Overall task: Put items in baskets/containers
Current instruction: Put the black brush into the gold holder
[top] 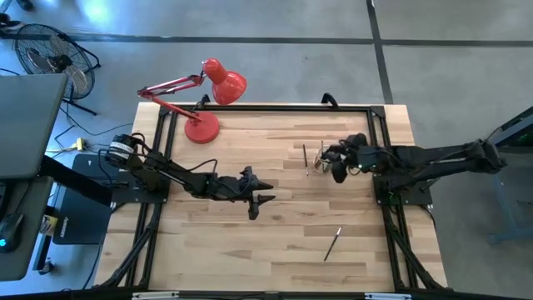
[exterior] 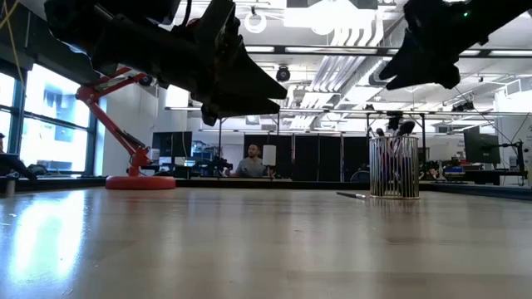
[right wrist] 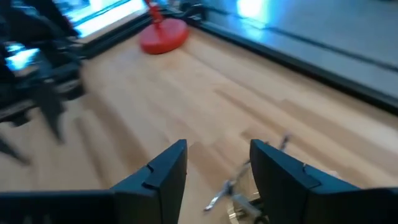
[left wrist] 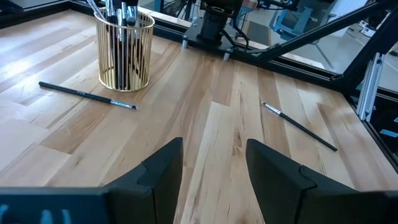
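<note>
**Two brushes still loose; both hands empty and open**

The right hand (top: 333, 167) hangs over the cup (top: 320, 166) at the right far part of the tabletop (top: 250, 242), its fingers (right wrist: 163, 171) parted with nothing between them. In its wrist view the cup's rim and a few brush ends show just beneath, blurred, so I cannot say how close the fingertips are to them. The left hand (top: 256, 198) hovers above the middle of the tabletop, also partly open and empty, facing the cup.

The cup (left wrist: 124, 50), ribbed and gold-tinted in the left wrist view, stands upright with several brushes (left wrist: 118, 15) already in it, bristles up. Two brushes remain flat on the wood: one (left wrist: 87, 94) lying just beside the cup's base, the other (top: 332, 243) well apart, toward the near right edge. A red desk lamp (top: 208, 100) stands at the far left, out of the way.

The step in hand looks like fetching the next loose brush. The near-right one seems the safer pick, with clear wood all round it. To do it well, come straight down across the handle's middle with fingers square to it, close firmly, lift level, then tip it upright over the cup and lower it among the others without knocking the rim
</note>
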Robot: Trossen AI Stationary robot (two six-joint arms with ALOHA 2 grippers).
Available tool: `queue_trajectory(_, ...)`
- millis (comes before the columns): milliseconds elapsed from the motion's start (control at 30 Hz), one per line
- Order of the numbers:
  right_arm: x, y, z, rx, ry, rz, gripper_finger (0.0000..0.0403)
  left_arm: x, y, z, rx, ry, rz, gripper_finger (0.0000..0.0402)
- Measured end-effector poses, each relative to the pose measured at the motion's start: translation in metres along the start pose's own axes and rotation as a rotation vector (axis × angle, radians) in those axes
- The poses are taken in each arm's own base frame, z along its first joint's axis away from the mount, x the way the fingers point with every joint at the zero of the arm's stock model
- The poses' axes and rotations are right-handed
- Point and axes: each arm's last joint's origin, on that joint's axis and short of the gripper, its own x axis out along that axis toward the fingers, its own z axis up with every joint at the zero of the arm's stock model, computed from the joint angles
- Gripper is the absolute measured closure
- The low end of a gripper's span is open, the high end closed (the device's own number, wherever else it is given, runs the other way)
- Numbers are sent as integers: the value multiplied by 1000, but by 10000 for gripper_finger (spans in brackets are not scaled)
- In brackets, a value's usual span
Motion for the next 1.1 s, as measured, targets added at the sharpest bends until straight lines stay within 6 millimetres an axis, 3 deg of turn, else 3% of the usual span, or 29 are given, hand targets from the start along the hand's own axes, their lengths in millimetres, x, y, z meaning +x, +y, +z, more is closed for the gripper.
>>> queue_trajectory(200,-2,9,-3,-14,32,96,293,0,-1,0,0,7,-19,228)
queue_trajectory(433,-1,53,-21,-161,50,325,396,0,-1,-1,2,15,-27,228)
queue_trajectory(600,10,80,-52,-172,159,367,396,0,-1,-1,2,14,-26,228)
queue_trajectory(800,16,87,-96,-99,445,291,401,0,-1,-1,2,14,-26,227)
queue_trajectory(1100,-8,86,-134,76,775,135,402,0,0,-2,6,29,-21,228)
